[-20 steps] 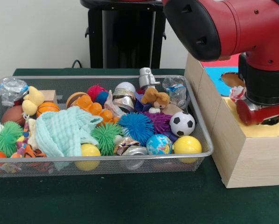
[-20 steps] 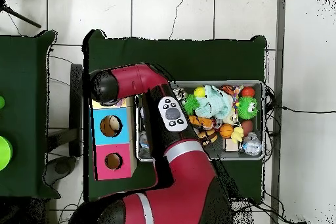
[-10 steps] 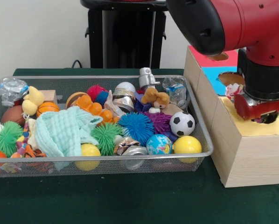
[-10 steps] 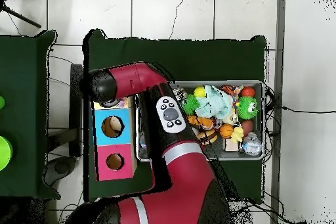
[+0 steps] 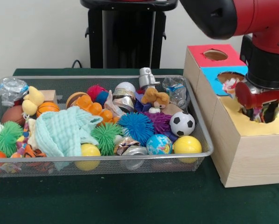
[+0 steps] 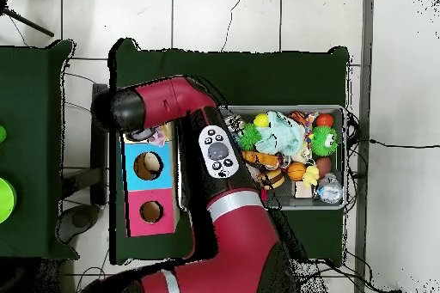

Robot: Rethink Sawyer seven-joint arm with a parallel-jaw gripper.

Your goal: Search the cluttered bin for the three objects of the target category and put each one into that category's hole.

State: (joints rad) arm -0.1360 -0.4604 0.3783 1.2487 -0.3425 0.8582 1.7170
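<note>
Inside the bin (image 5: 102, 78) lie balls, cloth (image 5: 65, 130), perhaps cans.

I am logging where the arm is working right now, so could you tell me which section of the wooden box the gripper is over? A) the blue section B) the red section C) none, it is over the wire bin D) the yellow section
D: in the front view the gripper is down at the yellow section, while the red section and blue section lie behind it.

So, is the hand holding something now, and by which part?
It cannot be told: the hand hangs over the yellow section of the box, and any hold is hidden.
</note>
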